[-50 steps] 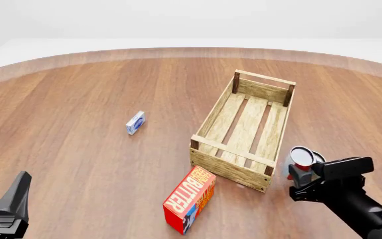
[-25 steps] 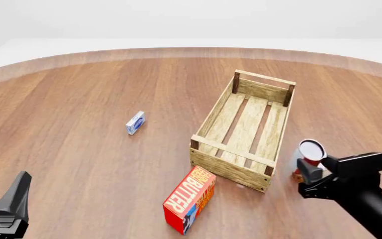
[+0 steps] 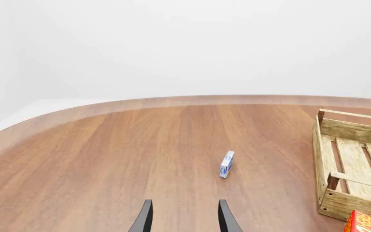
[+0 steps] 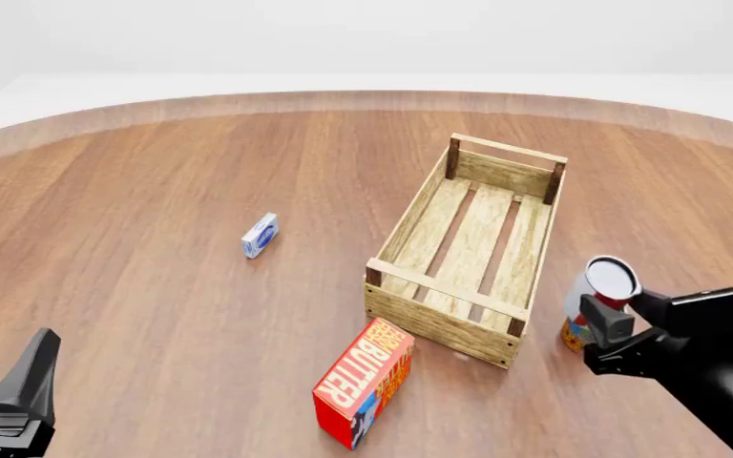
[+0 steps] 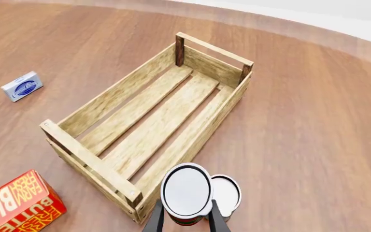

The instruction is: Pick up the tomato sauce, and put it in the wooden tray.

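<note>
Left wrist view: the left pincer [image 3: 184, 218] is spread over bare counter [image 3: 108, 159]; a small blue box [image 3: 227, 164] lies ahead of it.

Front view: the right pincer [image 4: 596, 329] pinches the sauce [image 4: 606, 286], lifted just beside the tray [image 4: 469, 250]. The butter box [image 4: 364, 382] lies to its left.

Right wrist view: a second can [image 5: 225, 191] stands just beside the pincer, touching the sauce.

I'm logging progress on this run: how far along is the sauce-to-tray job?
Done: the right gripper has closed on the tomato sauce and raised it beside the blue-and-yellow can. In hand: the carry. Left: moving it over the tray, which holds nothing yet, and releasing. The left gripper is idle, open.
</note>
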You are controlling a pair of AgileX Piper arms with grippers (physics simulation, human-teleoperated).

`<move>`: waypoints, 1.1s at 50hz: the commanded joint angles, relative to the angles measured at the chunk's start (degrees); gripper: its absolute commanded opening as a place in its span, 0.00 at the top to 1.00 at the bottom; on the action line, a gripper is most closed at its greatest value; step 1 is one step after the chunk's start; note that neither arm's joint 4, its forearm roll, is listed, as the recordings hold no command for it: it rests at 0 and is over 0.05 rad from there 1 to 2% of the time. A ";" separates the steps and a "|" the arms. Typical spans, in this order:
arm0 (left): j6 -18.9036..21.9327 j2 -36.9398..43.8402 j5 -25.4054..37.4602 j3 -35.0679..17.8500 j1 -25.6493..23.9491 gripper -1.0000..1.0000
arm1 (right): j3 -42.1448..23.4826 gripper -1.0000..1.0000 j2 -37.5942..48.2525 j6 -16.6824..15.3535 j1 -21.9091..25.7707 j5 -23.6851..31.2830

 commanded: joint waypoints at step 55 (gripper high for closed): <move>0.00 0.00 0.00 0.00 0.00 0.00 | -9.42 1.00 0.26 -0.01 2.08 7.01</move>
